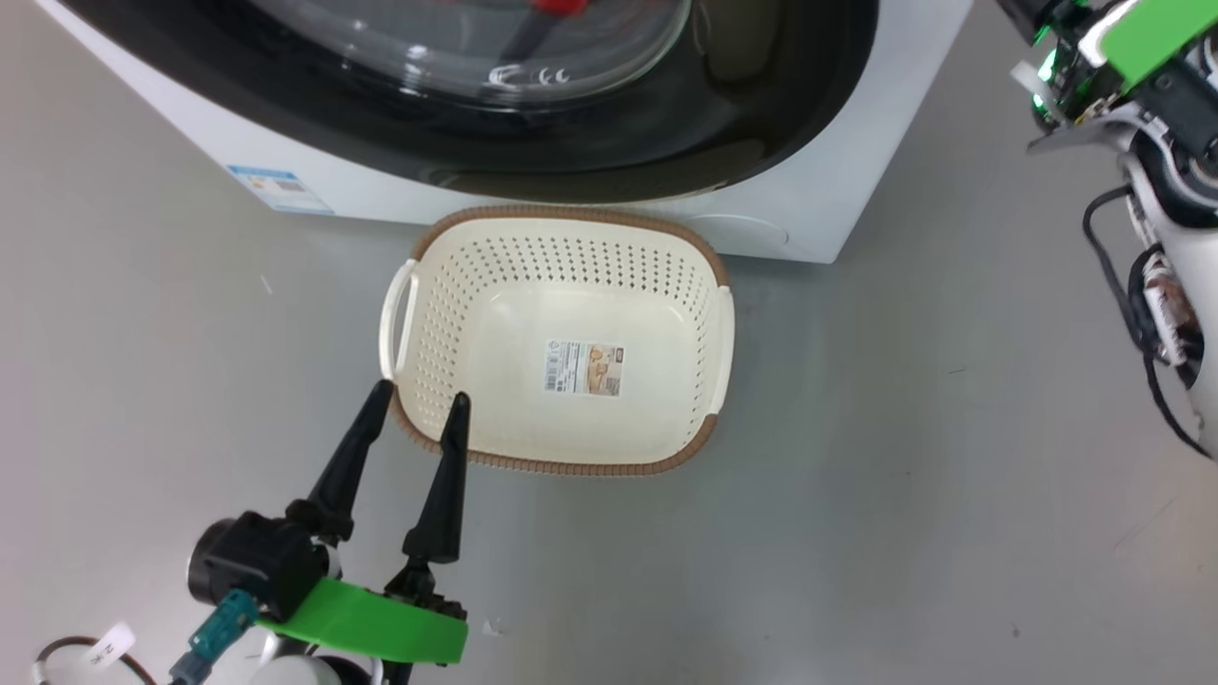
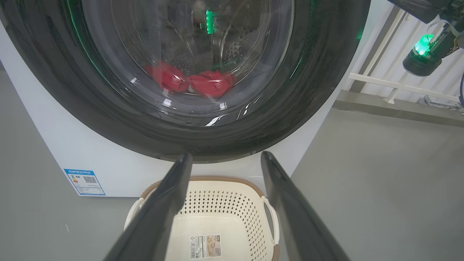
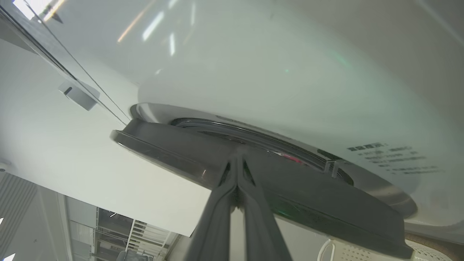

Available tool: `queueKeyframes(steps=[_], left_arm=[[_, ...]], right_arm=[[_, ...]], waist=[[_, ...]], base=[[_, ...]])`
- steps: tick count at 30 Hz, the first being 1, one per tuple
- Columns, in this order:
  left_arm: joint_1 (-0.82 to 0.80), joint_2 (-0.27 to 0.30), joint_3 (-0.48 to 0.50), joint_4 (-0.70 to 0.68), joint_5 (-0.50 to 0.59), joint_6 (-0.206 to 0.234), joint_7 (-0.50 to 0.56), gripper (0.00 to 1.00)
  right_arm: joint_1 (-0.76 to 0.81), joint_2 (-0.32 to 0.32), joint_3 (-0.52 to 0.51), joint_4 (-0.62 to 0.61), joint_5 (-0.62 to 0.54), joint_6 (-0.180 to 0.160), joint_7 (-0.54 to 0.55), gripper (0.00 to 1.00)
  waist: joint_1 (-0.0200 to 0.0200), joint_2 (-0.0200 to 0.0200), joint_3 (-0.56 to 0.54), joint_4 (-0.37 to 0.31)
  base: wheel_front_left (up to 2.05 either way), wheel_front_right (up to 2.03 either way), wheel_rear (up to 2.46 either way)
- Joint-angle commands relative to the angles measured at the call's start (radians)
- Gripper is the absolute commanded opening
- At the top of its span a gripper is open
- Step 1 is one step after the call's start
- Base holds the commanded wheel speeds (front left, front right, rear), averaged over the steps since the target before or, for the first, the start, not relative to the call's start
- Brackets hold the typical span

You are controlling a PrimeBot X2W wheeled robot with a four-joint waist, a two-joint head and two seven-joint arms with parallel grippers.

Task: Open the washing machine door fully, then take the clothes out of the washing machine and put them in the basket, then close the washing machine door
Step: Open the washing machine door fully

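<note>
Where the left gripper hangs nearest, its two dark fingers spread wide and holding nothing, its tips lie over the near rim of the basket. This is a light cream plastic tub that stands empty on the grey floor just before the washing machine, and it would likely skid if knocked. Beyond it, the washing machine door is stiff, hinged and glossy, hence probably slippery. Its outer edge is the sensible purchase, and there the right gripper sets its fingers, pressed together on nothing, seemingly against the black rim. Whether the door stands slightly ajar cannot be told. Farthest, seen through the door at the bottom of the drum, lie the clothes: soft, light and limp, best pinched at a bunched fold.
</note>
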Motion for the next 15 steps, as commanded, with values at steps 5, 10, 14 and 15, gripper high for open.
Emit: queueKeyframes(steps=[5, 10, 14, 15], left_arm=[[-0.025, 0.011, 0.017, -0.02, -0.013, -0.006, -0.012, 1.0], [-0.035, 0.011, 0.007, -0.016, -0.021, -0.006, -0.012, 1.0], [-0.038, 0.011, 0.0, -0.014, -0.028, -0.006, -0.012, 1.0], [-0.039, 0.011, -0.002, -0.014, -0.029, -0.006, -0.012, 1.0]], right_arm=[[-0.055, 0.016, 0.009, 0.043, 0.036, 0.007, 0.082, 0.0], [-0.098, 0.022, 0.013, 0.103, 0.047, 0.007, 0.143, 0.0], [-0.122, 0.024, 0.01, 0.136, 0.046, 0.007, 0.164, 0.0], [-0.127, 0.025, 0.008, 0.143, 0.047, 0.007, 0.168, 0.0]], waist=[[0.0, -0.0001, 0.029, 0.022], [0.0, -0.0001, 0.04, 0.036], [0.0, -0.0001, 0.046, 0.046], [0.0, -0.0001, 0.047, 0.048]], base=[[0.0, 0.0, 0.0], [0.0, 0.0, 0.0], [0.0, 0.0, 0.0], [0.0, 0.0, 0.0]])
